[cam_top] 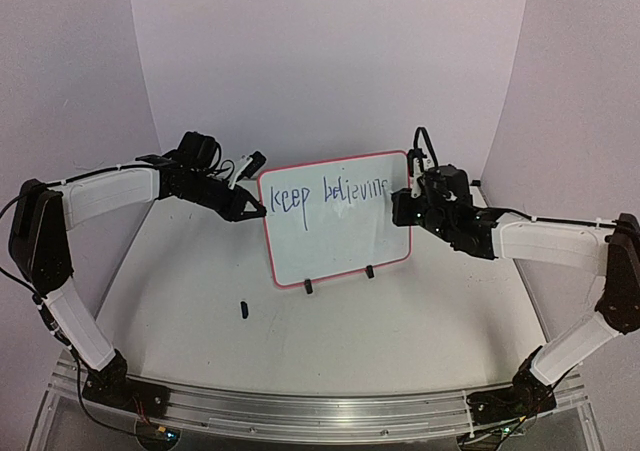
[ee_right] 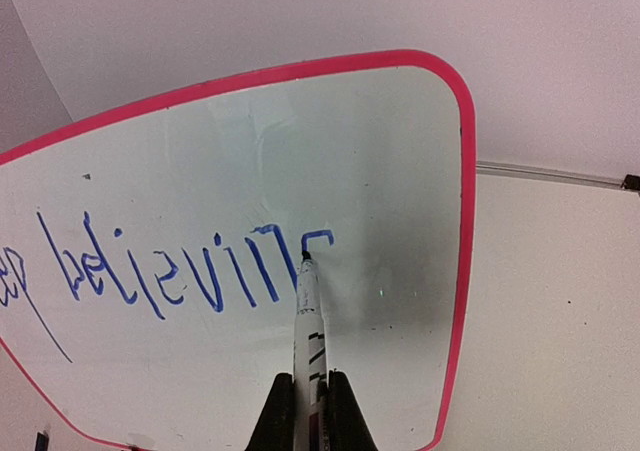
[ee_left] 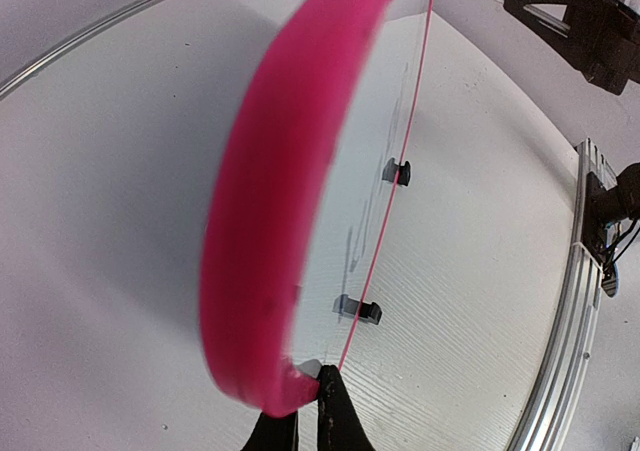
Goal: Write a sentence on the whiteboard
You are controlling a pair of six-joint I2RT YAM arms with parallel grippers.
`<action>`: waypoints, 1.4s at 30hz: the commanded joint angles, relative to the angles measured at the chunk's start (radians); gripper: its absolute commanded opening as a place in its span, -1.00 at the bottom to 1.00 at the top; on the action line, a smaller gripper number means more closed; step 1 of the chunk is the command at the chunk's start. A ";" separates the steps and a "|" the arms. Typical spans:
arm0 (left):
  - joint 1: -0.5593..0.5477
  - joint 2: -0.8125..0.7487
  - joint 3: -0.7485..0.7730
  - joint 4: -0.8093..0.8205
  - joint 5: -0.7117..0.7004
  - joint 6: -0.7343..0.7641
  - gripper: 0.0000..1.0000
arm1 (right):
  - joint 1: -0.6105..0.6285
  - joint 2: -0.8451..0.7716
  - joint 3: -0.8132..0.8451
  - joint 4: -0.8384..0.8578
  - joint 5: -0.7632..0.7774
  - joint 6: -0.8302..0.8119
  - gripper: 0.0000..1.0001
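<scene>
The whiteboard [cam_top: 335, 233], white with a thin red border, stands upright on two black clip feet [cam_top: 308, 287] in the middle of the table. Blue handwriting, the sentence [cam_top: 330, 196], runs along its top and reads "keep believin" plus the start of one more letter. My left gripper [cam_top: 258, 211] is shut on the whiteboard's left edge [ee_left: 270, 221], fingertips [ee_left: 335, 391] pinching the red rim. My right gripper [ee_right: 312, 379] is shut on a white marker [ee_right: 308, 311]. The marker's tip touches the board at the last blue stroke of the sentence [ee_right: 190, 271].
A small black cap [cam_top: 243, 309] lies on the table in front of the board's left side. Pale walls curve close around the table. A metal rail [cam_top: 320, 411] carries both arm bases along the near edge.
</scene>
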 commanded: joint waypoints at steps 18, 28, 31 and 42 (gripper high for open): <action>-0.022 0.046 -0.014 -0.110 -0.092 0.069 -1.00 | -0.002 -0.024 0.024 -0.002 0.067 -0.014 -1.00; -0.022 0.046 -0.013 -0.111 -0.092 0.068 -1.00 | -0.002 -0.020 0.056 -0.001 0.069 -0.037 -1.00; -0.022 0.046 -0.012 -0.111 -0.092 0.068 -1.00 | -0.002 -0.019 0.059 -0.001 0.069 -0.040 -1.00; -0.022 0.044 -0.014 -0.110 -0.093 0.068 -1.00 | -0.002 -0.016 0.014 -0.003 0.066 -0.005 -1.00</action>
